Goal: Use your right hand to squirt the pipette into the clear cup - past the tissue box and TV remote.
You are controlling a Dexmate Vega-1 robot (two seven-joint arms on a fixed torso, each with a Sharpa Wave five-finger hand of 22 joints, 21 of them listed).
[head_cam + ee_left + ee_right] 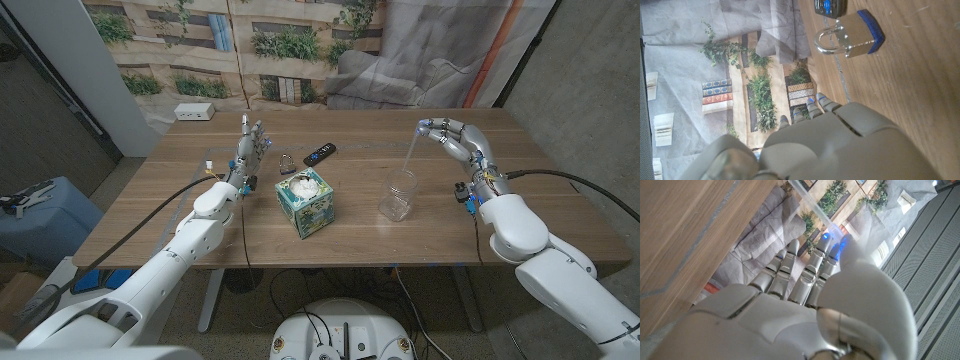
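The right hand (452, 135) holds the pipette (411, 148) in its fingers, tip angled down above the clear cup (399, 194) right of the tissue box. Center the tip over the rim, then squeeze gently. The left hand (251, 146) stands with fingers released, apart.

Both arms wear smooth, rounded white shells that narrow toward the wrists. A black cable runs along each forearm, entering near the wrist. The left hand (250, 140) is built of pale grey metal segments; its fingertips (810, 102) carry small blue marks. The right hand (447, 131) shares that silver-grey build, with blue-lit fingertips (826, 239). At the right wrist sits a small black fitting with red and blue spots.
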